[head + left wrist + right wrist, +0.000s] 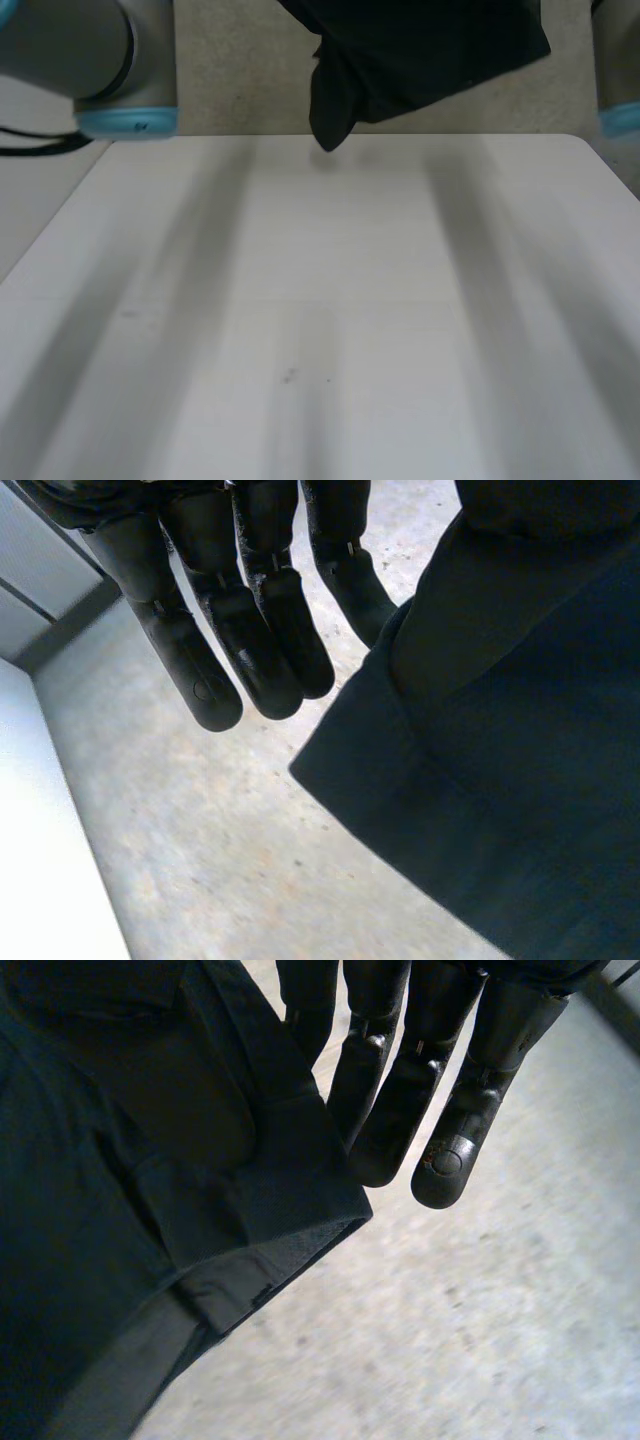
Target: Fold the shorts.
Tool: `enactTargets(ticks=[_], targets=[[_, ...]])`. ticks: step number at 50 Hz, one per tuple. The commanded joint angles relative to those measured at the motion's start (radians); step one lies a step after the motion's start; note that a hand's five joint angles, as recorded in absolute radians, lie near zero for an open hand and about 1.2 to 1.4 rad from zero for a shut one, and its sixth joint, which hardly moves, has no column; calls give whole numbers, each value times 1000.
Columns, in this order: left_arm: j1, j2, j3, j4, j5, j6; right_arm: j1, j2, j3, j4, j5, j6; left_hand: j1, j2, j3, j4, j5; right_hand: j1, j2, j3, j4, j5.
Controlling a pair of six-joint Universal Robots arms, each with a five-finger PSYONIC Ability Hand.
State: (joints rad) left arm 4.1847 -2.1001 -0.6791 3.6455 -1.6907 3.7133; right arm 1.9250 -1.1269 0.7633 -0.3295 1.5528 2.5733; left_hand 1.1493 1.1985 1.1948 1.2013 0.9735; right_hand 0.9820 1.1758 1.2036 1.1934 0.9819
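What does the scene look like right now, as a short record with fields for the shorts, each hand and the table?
shorts: dark, bunched, held in the air beyond the table's far edge, one tip hanging down
left hand: fingers straight, thumb apparently pinching the shorts' edge
right hand: fingers straight, thumb apparently pinching the other edge
table: white, shorts not resting on it
floor: grey, under the hanging shorts
fold: not yet done
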Motion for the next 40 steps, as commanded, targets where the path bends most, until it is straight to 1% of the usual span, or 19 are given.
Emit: enactTargets(ticks=[1,3,4,8,12,17,21,22,25,29,32,39,40], targets=[[12,75,-385,-5,28,-59,46,15,154,180,-20,-12,247,198,201,195,248,414,220,193,203,240],[14,74,-459,-5,28,-61,48,45,215,236,-31,-15,247,198,201,195,248,414,220,193,203,240],[14,71,-527,-5,28,-61,48,58,235,253,-34,-15,247,198,201,195,248,414,220,193,203,240],[14,40,-673,-5,29,-62,49,128,333,308,-43,-27,247,198,201,195,248,414,220,193,203,240],[2,-41,-766,-10,28,-56,48,186,428,331,-46,-54,247,198,201,195,248,414,220,193,203,240],[-5,-63,-826,-21,28,-52,40,185,527,326,-51,-61,247,198,201,195,248,414,220,193,203,240],[-9,-61,-846,-67,25,-47,42,151,582,326,-68,-61,247,198,201,195,248,414,220,193,203,240],[-8,-61,-846,-79,23,-46,40,124,605,333,-76,-61,247,198,201,195,248,414,220,193,203,240],[-8,-46,-849,-163,17,-35,40,70,640,339,-85,-64,247,198,201,195,248,414,220,193,203,240],[-9,1,-881,-221,10,-38,40,18,680,394,-105,-65,247,198,201,195,248,414,220,193,203,240],[-9,47,-922,-220,3,-36,51,-23,700,469,-119,-68,247,198,201,195,248,414,220,193,203,240],[-3,207,-1053,-186,2,-36,51,-119,760,563,-131,-99,247,198,201,195,248,414,220,193,203,240],[-3,230,-1071,-186,2,-36,51,-149,777,584,-131,-113,247,198,201,195,248,414,220,193,203,240]])
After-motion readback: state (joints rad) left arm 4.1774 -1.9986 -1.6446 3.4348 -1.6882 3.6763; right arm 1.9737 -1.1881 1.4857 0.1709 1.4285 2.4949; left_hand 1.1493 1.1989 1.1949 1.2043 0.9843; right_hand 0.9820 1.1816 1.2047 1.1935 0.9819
